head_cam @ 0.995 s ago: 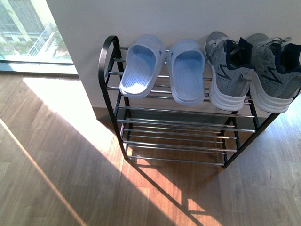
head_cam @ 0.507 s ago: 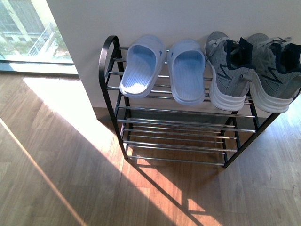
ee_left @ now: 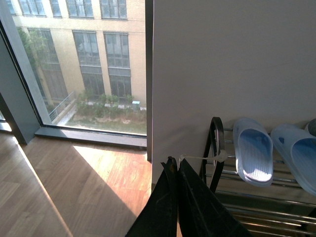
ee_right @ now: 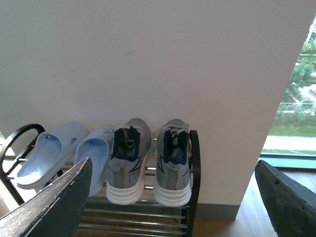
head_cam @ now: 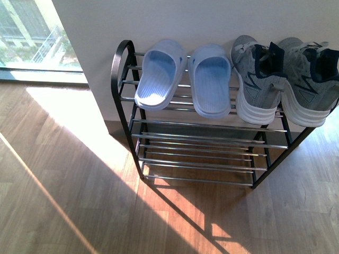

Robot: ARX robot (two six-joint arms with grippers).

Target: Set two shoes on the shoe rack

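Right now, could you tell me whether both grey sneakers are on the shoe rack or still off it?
On it. Both grey sneakers sit side by side on the shoe rack's top rods, beside the blue slippers.

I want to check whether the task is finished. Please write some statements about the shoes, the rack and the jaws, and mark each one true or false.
1. Both grey sneakers sit on the top tier of the shoe rack. True.
2. The sneakers lie on the floor. False: they are on the rack.
3. Two light blue slippers share that tier. True.
4. The left gripper holds a sneaker. False: its jaws are shut on nothing.
5. The right gripper has its jaws wide open. True.
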